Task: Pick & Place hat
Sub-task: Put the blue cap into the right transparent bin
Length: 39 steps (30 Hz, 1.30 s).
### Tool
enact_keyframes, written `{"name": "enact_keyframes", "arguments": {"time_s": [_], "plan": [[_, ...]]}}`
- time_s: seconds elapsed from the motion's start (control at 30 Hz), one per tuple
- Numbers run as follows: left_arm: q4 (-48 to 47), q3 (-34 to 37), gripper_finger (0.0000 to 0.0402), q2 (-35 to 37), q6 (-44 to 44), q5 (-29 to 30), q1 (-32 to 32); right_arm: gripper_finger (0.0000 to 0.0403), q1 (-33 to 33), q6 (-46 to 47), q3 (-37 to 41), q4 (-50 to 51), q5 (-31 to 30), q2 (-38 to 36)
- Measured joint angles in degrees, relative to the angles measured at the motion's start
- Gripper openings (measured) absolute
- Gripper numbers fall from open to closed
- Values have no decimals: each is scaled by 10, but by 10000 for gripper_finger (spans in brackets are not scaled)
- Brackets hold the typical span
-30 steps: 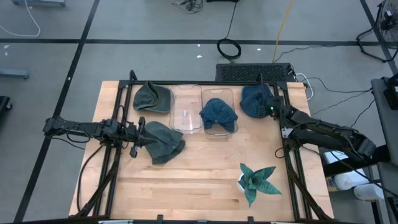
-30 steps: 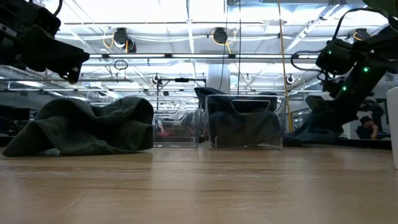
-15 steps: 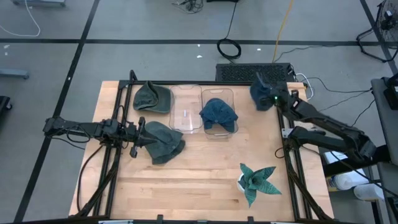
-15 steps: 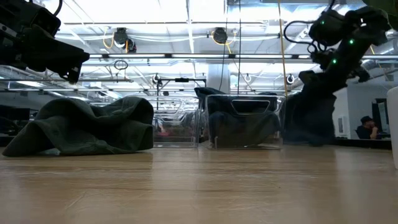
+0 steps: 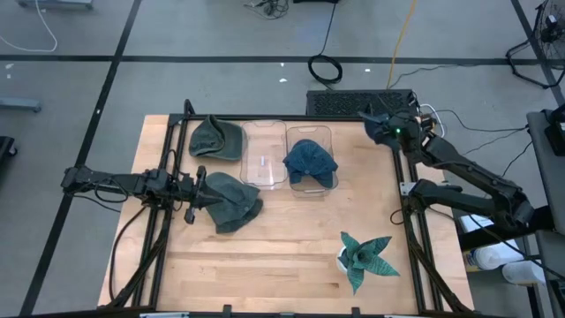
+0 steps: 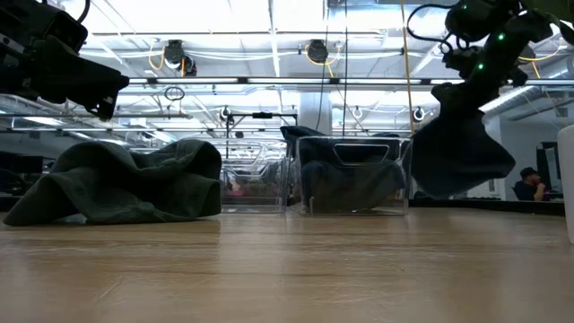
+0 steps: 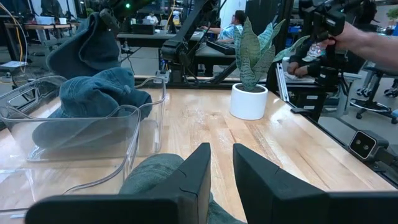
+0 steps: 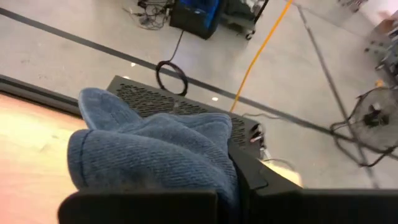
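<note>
— Item one, the hat?

— Blue denim-like hat (image 5: 381, 124), soft, light, limp; it hangs in folds off my right gripper (image 5: 399, 132), clear of the wood, above the table's far right corner. My right fingers are shut on a bunch of its fabric. I judge any gathered fold holds; it should not slip or break.

— Left side?

— My left gripper (image 5: 198, 190), fingers partly open and empty, above the green hat (image 5: 231, 201) lying near the left edge.

— Surroundings?

— Wooden table (image 5: 282, 256); a clear bin (image 5: 309, 159) with a blue hat at the far edge, an empty bin (image 5: 263, 155) beside it, another green hat (image 5: 215, 139), a potted plant (image 5: 364, 256) near the front right. Open workshop beyond.
</note>
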<state>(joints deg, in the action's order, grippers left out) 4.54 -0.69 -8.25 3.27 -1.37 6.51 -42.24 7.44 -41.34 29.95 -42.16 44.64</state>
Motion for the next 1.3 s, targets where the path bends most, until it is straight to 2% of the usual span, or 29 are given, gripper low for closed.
{"name": "enact_keyframes", "arguments": {"time_s": [0.2,0.5,0.73,0.9,1.3], "plan": [[0,0,77,0,0,0,0,0,0,-31,-41,25,-14,0],[0,0,77,0,0,0,0,0,0,-176,-103,32,-19,5],[0,0,77,0,0,0,0,0,0,-309,-167,55,-105,35],[0,0,77,0,0,0,0,0,11,-365,-215,91,-127,64],[0,0,77,0,0,0,0,0,123,-496,-301,95,-245,151]]}}
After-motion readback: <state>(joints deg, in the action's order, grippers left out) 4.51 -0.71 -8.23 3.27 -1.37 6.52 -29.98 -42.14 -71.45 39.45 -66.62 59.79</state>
